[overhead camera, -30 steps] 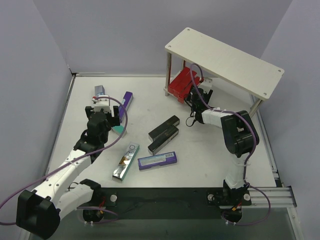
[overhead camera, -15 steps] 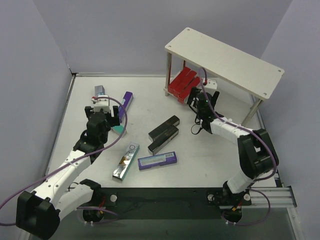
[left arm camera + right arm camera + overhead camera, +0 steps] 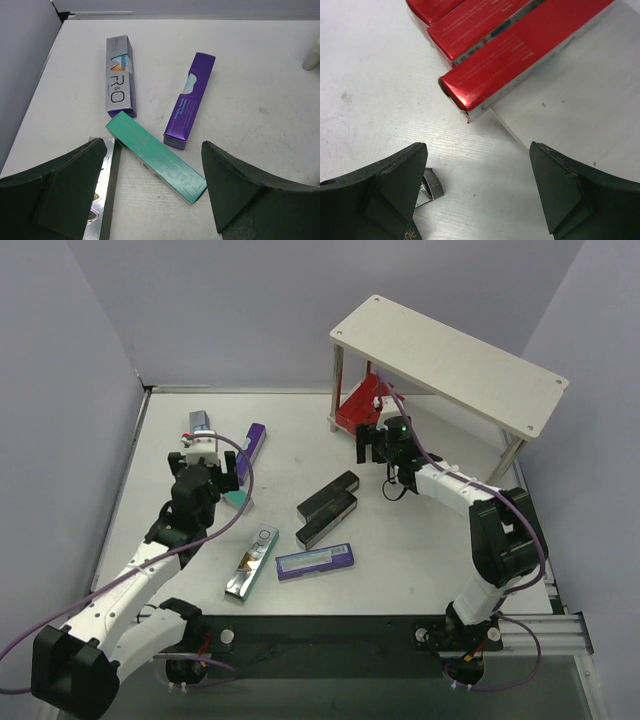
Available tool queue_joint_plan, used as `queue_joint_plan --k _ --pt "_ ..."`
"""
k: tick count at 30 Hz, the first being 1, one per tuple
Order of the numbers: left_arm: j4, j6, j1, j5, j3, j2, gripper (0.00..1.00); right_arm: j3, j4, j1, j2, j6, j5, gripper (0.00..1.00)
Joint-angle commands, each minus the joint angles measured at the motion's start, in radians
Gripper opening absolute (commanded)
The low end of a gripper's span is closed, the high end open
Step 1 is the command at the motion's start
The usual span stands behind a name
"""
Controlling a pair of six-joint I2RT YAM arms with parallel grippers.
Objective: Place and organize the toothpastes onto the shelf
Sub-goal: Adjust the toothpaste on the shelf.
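Observation:
The shelf (image 3: pixel 450 360) stands at the back right. Three red toothpaste cartons (image 3: pixel 358 405) lie side by side on its lower board (image 3: pixel 580 110); in the right wrist view the nearest red one (image 3: pixel 520 55) overhangs the board's edge. My right gripper (image 3: pixel 380 440) is open and empty just in front of them, over bare table (image 3: pixel 477 190). My left gripper (image 3: pixel 205 465) is open and empty above a teal carton (image 3: pixel 156 156), with a purple carton (image 3: pixel 190 100) and a silver R&O carton (image 3: pixel 120 76) beyond it.
Two black cartons (image 3: pixel 328 505) lie mid-table, one end showing in the right wrist view (image 3: pixel 427 187). A silver carton (image 3: pixel 252 560) and a purple-and-silver carton (image 3: pixel 315 560) lie nearer the front. Grey walls close the left and back. The shelf's wooden legs (image 3: pixel 336 390) stand near my right gripper.
My right gripper has moved slightly leftward, open and empty; the red cartons stay on the lower board. My left arm has barely moved.

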State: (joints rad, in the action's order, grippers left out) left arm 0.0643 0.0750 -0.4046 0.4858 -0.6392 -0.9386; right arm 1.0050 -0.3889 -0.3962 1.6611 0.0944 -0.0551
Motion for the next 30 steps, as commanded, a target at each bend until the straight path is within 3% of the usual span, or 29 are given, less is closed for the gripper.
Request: queue_joint_plan --k 1,12,30 --pt "0.037 0.006 -0.003 -0.006 -0.013 0.023 0.89 0.101 0.047 0.023 0.051 -0.078 0.109 0.86" --pt "0.037 0.005 -0.003 -0.006 -0.013 0.024 0.89 0.260 0.117 0.065 0.190 -0.134 0.204 0.85" --pt "0.040 0.003 -0.003 -0.006 -0.010 0.023 0.89 0.320 0.139 0.080 0.256 -0.262 0.198 0.64"
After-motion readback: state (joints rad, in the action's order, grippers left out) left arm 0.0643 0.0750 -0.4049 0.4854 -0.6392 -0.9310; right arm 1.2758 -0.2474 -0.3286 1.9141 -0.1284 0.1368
